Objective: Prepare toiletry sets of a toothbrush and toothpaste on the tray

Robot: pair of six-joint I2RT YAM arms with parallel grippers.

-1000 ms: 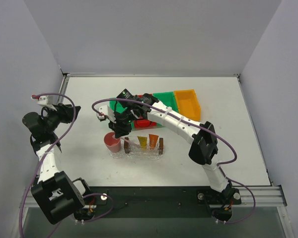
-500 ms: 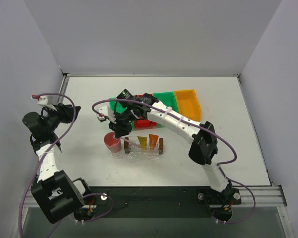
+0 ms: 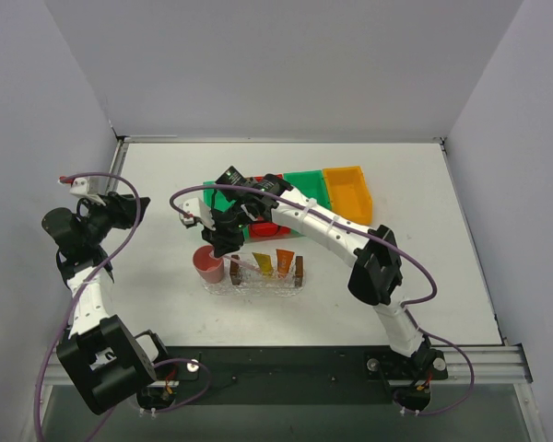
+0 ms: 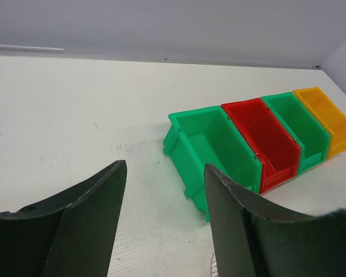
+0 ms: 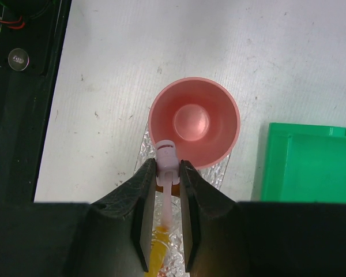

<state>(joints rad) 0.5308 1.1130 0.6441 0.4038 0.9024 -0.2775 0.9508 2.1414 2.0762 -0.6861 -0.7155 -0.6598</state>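
Toothbrush (image 5: 167,153) stays clamped in the right fingers (image 5: 144,219) over the tray (image 3: 300,270), beside the pink cup (image 5: 194,122), held still since a second ago. Left fingers (image 4: 86,219) remain apart. Grey walls (image 3: 276,64) enclose the white surface (image 3: 424,276).

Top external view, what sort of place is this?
Probably a robotics lab test cell: a white tabletop boxed in by plain pale wall panels, two jointed white-and-black robot arms bolted at its near edge, and a row of small green, red and orange plastic bins.

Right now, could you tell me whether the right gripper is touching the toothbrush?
Touching: the right wrist view shows the right gripper closed on the toothbrush, no gap.
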